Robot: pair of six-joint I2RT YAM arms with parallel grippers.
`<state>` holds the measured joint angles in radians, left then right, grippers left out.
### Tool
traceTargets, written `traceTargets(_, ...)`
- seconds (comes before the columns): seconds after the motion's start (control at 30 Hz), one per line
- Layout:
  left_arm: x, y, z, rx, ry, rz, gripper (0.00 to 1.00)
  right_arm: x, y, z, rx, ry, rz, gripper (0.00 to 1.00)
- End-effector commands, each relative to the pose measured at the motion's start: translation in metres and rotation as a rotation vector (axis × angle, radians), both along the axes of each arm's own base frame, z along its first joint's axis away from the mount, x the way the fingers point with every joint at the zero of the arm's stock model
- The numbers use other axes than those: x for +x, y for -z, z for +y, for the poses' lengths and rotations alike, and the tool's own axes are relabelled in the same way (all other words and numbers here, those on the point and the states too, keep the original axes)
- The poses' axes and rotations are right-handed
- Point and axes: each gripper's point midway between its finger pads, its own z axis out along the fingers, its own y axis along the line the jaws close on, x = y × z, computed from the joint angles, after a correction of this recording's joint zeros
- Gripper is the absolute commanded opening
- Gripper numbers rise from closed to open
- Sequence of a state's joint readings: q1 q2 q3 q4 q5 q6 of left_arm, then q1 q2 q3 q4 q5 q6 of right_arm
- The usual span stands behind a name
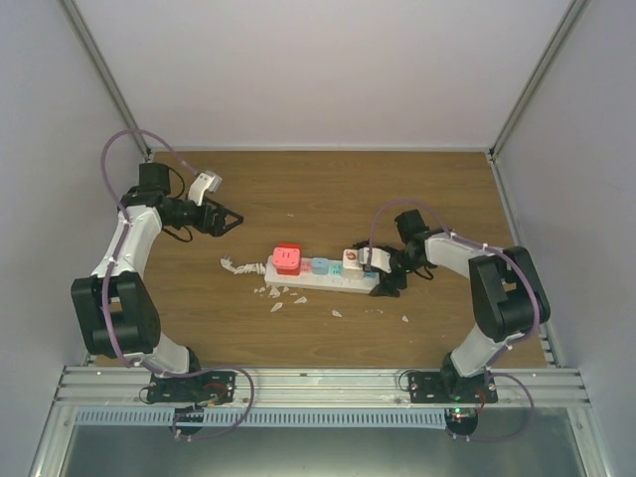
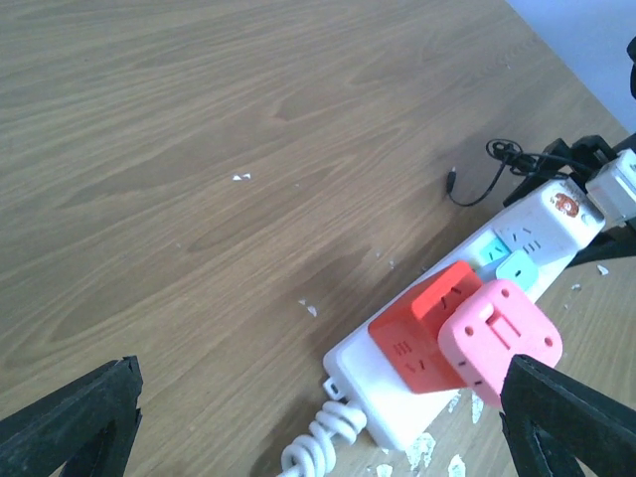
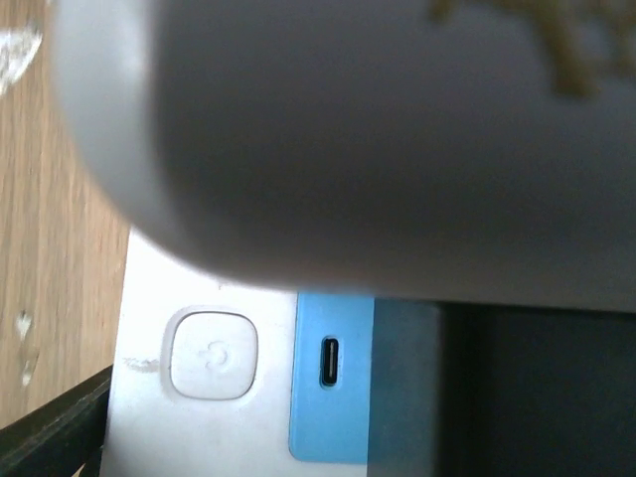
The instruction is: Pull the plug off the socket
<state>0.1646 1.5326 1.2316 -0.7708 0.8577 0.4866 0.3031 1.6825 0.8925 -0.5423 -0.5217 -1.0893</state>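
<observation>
The socket (image 1: pixel 323 281) is a long white power strip lying mid-table, with a coiled white cord stub (image 2: pixel 318 442) at its left end. A red-and-pink cube plug (image 1: pixel 288 258) sits in its left outlet and shows in the left wrist view (image 2: pixel 427 333). A white plug (image 1: pixel 353 259) with a reddish logo sits near the right end. My left gripper (image 1: pixel 231 221) is open and empty, up and left of the strip. My right gripper (image 1: pixel 383 275) grips the strip's right end. The right wrist view shows the blurred white plug (image 3: pixel 348 129) above the strip's button (image 3: pixel 211 355) and USB port (image 3: pixel 330 361).
White flakes (image 1: pixel 276 303) lie scattered on the wooden table in front of the strip. A thin black cable (image 2: pixel 477 184) lies past its right end. White walls close in the back and sides. A metal rail (image 1: pixel 318 383) runs along the near edge.
</observation>
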Motion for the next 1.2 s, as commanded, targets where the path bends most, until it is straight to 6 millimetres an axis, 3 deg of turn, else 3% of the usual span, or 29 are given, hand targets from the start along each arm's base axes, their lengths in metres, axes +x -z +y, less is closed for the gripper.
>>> traceTargets(0.0, -0.003, 0.002, -0.012, 0.022, 0.052, -0.041, 0.99, -0.014, 0.000, -0.028, -0.022, -0.046, -0.018, 0.64)
traceTargets(0.27, -0.026, 0.003, -0.053, 0.047, 0.197, -0.100, 0.99, -0.020, 0.008, -0.063, -0.013, -0.071, -0.025, 0.65)
traceTargets(0.43, -0.043, 0.008, -0.080, 0.073, 0.290, -0.133, 0.99, -0.016, 0.001, -0.070, 0.030, -0.049, -0.014, 0.78)
traceTargets(0.7, -0.052, 0.004, -0.096, 0.090, 0.346, -0.176, 0.99, -0.009, -0.019, -0.070, 0.070, -0.017, -0.052, 0.95)
traceTargets(0.77, -0.055, 0.001, -0.099, 0.088, 0.356, -0.193, 0.99, -0.006, -0.021, -0.079, 0.074, 0.020, -0.048, 0.99)
traceTargets(1.17, -0.071, -0.006, -0.120, 0.180, 0.438, -0.395, 0.99, -0.007, -0.036, -0.116, 0.034, 0.123, -0.073, 0.99)
